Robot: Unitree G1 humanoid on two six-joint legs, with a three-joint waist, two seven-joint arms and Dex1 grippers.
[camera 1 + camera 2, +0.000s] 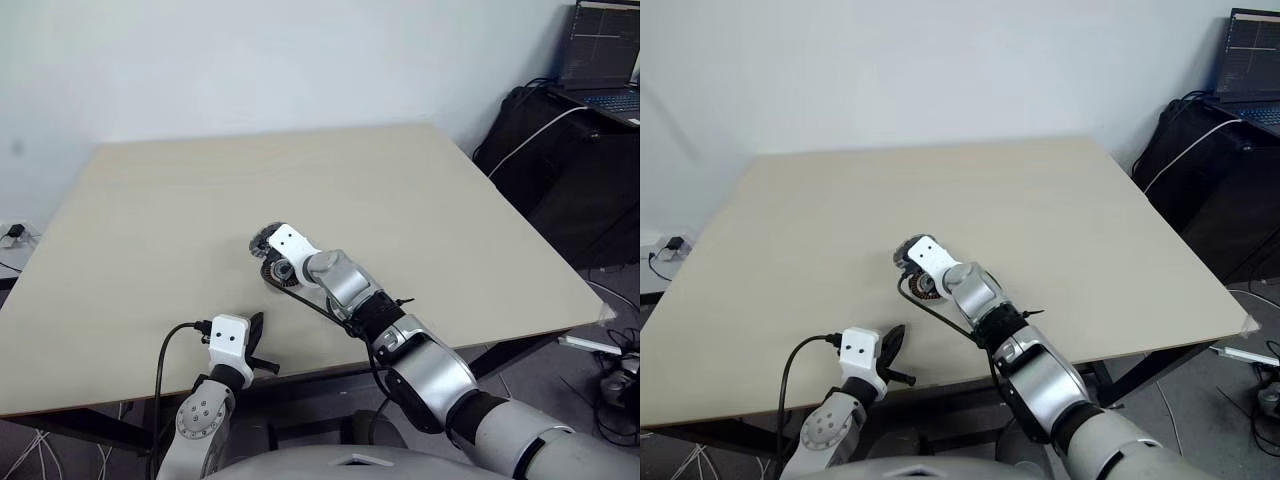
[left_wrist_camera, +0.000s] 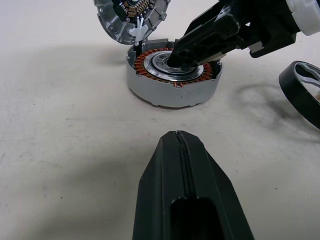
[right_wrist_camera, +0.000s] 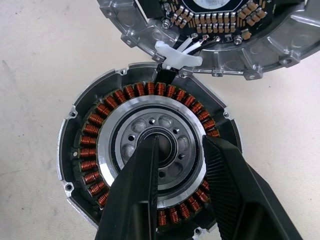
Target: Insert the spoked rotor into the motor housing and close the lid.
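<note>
The motor housing (image 3: pixel 85 150) lies open on the table, its copper windings ringing a silvery centre. The lid (image 3: pixel 240 55) stands tilted up at the housing's far rim, joined to it by white wires, with its inner face showing. My right gripper (image 3: pixel 180 145) points down into the housing, fingers apart, with its tips on the silvery centre and nothing seen between them. The spoked rotor (image 2: pixel 300 95), dark-rimmed, lies on the table beside the housing, partly cut off. My left gripper (image 2: pixel 177 137) is shut and empty, a short way in front of the housing near the table's front edge.
The tan table (image 1: pixel 450 220) stretches bare beyond the housing. Its front edge runs just under my left gripper (image 1: pixel 258 325). Off the table at the back right stand black cases (image 1: pixel 560 160) with a laptop (image 1: pixel 600 60) on top.
</note>
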